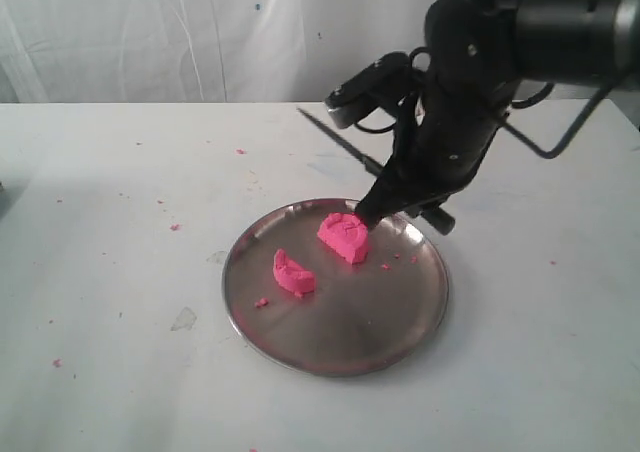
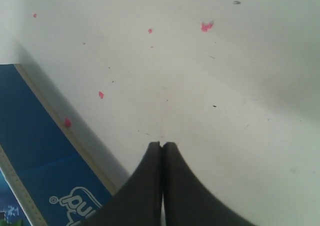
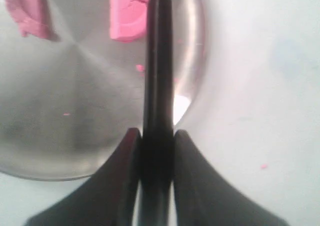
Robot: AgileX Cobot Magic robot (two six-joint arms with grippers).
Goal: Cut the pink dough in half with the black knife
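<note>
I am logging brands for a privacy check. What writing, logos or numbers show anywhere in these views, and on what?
Blue printed box at the table edge, left wrist view: white outlined letters, cut off and upside down, not readable.
Round steel plate, pink dough, slim black knife: no text.

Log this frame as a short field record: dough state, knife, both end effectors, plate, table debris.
dough state: pink dough already in two chunks, apart from each other, second chunk nearer the plate's middle
knife: black knife clamped in the right end effector, held up in the air above the chunks
left end effector: left end effector shut, empty, over bare table, away from the plate
plate: steel plate holds both chunks and a few pink crumbs
table debris: pink crumbs scattered on the white table
</note>
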